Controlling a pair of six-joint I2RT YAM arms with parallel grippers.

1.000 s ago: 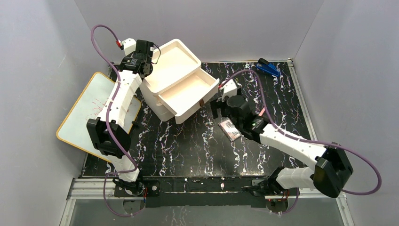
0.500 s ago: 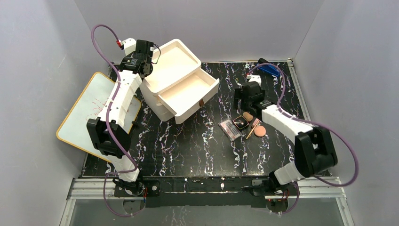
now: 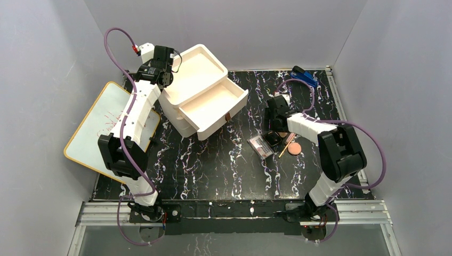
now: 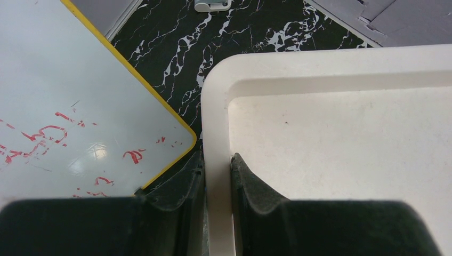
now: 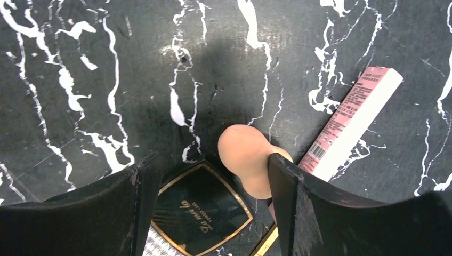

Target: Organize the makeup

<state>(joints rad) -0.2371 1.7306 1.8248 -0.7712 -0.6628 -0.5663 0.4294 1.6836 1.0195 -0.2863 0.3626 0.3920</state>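
Right gripper (image 5: pixel 213 160) is wide open and holds nothing, over the makeup cluster right of centre in the top view. Sponge (image 5: pixel 249 164) sits between the jaws, close against the frame-right finger, long axis slanting upper-left to lower-right. Compact (image 5: pixel 201 214) corner pokes into the gap just below-left of the sponge. Pink stick (image 5: pixel 353 120) lies outside that finger. Likely snag: pinching the compact too. Palette (image 3: pixel 259 145) and puff (image 3: pixel 294 148) flank the cluster. Left gripper (image 4: pixel 217 160) is clamped on the organizer (image 4: pixel 216 106) rim, upper left, well apart, so the right arm is nearer.
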